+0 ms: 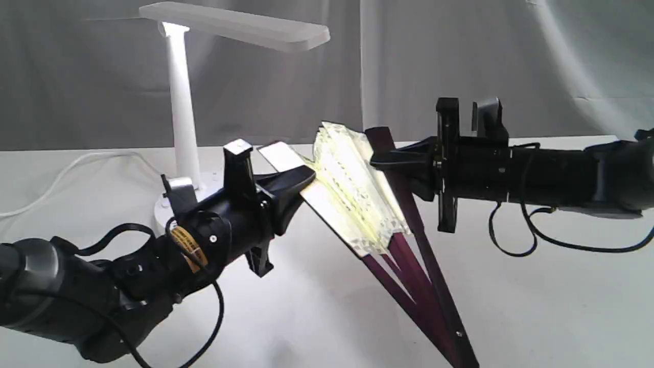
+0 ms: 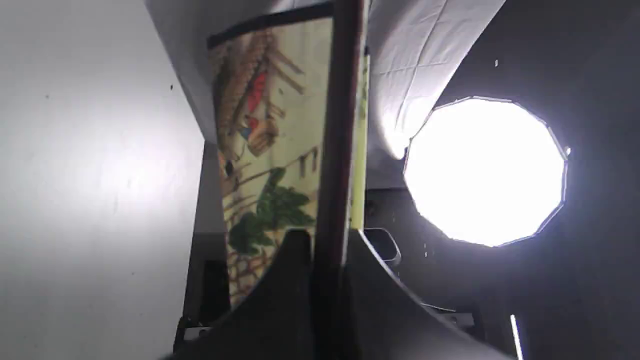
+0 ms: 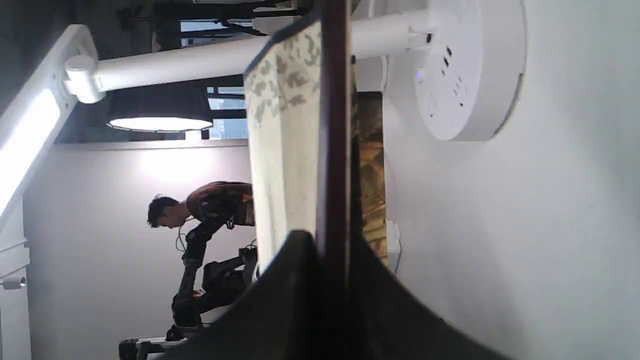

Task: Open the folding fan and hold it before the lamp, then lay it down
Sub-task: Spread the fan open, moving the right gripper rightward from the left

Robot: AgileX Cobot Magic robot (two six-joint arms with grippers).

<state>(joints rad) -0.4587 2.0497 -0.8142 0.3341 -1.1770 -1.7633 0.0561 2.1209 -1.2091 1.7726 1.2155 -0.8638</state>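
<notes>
Nearest, the left gripper (image 1: 306,181) pinches 1 outer rib of the folding fan (image 1: 350,199), the right gripper (image 1: 377,158) the other, to spread it, lifted before the lamp (image 1: 181,112) at the far edge of the bench (image 1: 536,306).

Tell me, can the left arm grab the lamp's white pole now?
Probably not: the lamp pole stands close behind it, nothing between, but its fingers are shut on the folding fan edge rib.
</notes>
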